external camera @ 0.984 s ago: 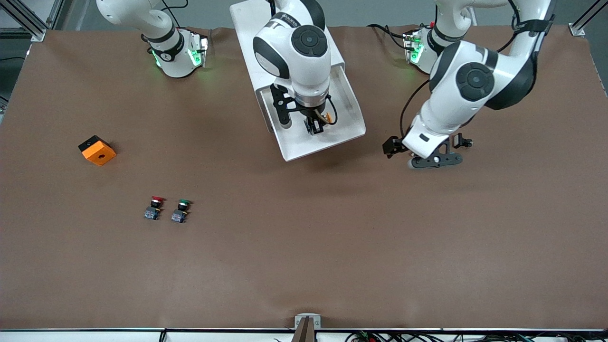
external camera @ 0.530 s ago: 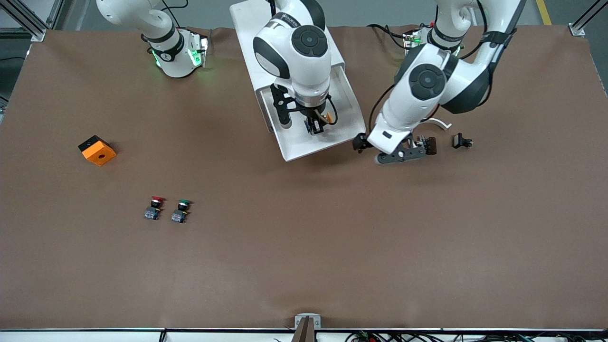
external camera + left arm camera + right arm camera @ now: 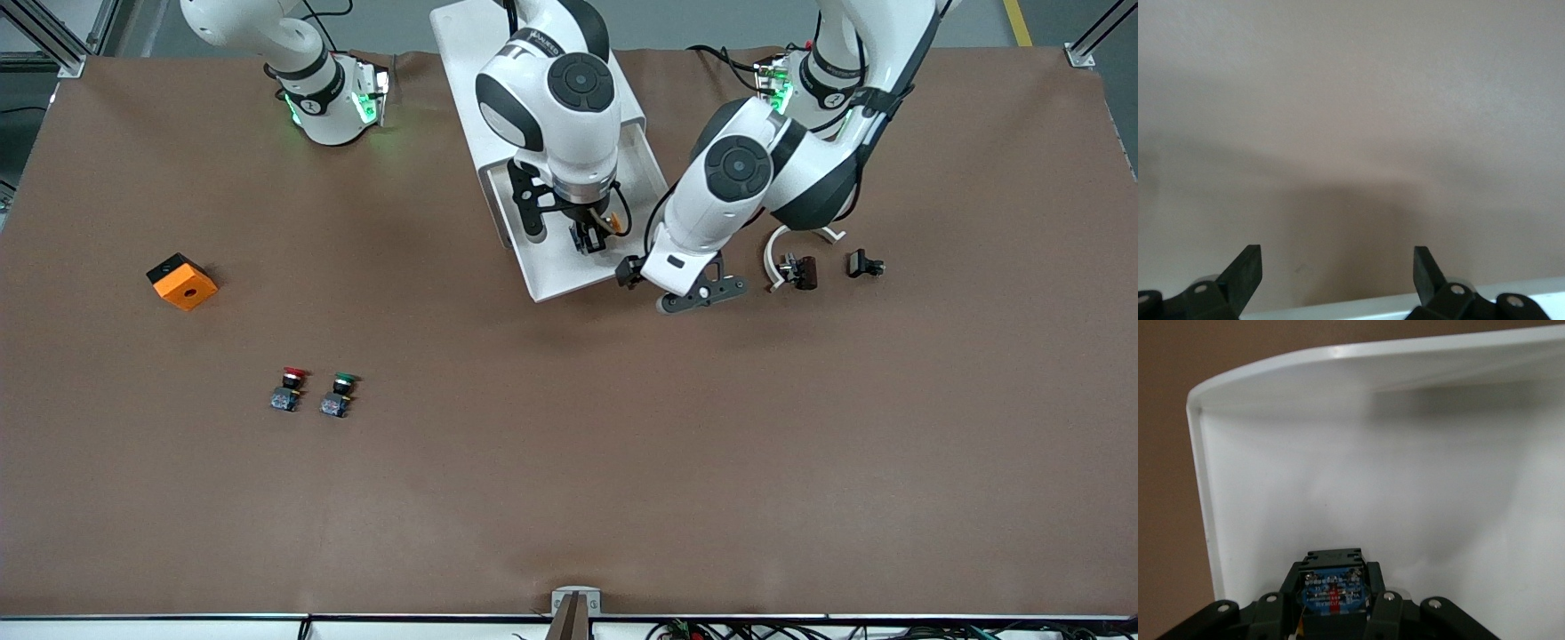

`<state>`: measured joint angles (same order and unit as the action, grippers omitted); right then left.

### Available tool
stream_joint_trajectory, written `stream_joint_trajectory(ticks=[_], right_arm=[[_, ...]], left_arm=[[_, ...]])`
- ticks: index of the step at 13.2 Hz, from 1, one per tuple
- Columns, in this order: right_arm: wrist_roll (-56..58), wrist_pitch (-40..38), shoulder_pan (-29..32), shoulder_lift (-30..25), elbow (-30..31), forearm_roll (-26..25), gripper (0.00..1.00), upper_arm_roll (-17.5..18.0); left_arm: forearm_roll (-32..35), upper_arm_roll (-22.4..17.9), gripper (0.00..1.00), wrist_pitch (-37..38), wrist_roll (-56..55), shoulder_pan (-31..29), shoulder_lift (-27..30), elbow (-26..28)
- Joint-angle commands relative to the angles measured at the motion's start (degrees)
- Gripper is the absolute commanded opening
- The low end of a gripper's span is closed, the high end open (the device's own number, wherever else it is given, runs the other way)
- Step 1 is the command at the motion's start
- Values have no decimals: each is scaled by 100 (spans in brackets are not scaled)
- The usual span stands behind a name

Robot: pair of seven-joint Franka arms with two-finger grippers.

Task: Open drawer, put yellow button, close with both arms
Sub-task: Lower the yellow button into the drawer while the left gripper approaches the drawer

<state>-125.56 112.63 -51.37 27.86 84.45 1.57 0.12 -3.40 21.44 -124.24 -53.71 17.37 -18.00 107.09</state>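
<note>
My right gripper point(image 3: 587, 238) hangs over the open drawer point(image 3: 569, 276), fingers point(image 3: 1381, 608) clamped on the yellow button point(image 3: 1333, 590). My left gripper point(image 3: 680, 289) sits high over the bench point(image 3: 569, 462) just beside the drawer's front corner — fingers point(image 3: 1245, 270) spread wide, holding nothing.

My right arm reaches from its base at eleven o'clock, wrist turned straight down, the right gripper point(image 3: 588, 238) clamped tight on a small part. My left arm folds in from one o'clock, elbow bent, forearm slanting toward centre; the left gripper point(image 3: 680, 293) hangs high, fingers point(image 3: 1245, 270) spread wide with nothing between them.
</note>
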Motion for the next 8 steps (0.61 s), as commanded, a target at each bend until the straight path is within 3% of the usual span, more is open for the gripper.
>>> stream_joint_trajectory(ticks=[1, 2, 3, 8], right_arm=[[-135, 40, -67, 96, -157, -52, 2, -48], [-126, 40, -67, 96, -157, -69, 71, -48], [-126, 22, -67, 96, -157, -87, 100, -48], [654, -494, 12, 26, -481, -193, 100, -39]], left_arm=[[-160, 36, 100, 5, -263, 56, -265, -303], [-326, 36, 100, 5, -263, 56, -274, -312], [-397, 36, 100, 5, -263, 64, -283, -303], [-837, 168, 100, 5, -263, 64, -354, -312]])
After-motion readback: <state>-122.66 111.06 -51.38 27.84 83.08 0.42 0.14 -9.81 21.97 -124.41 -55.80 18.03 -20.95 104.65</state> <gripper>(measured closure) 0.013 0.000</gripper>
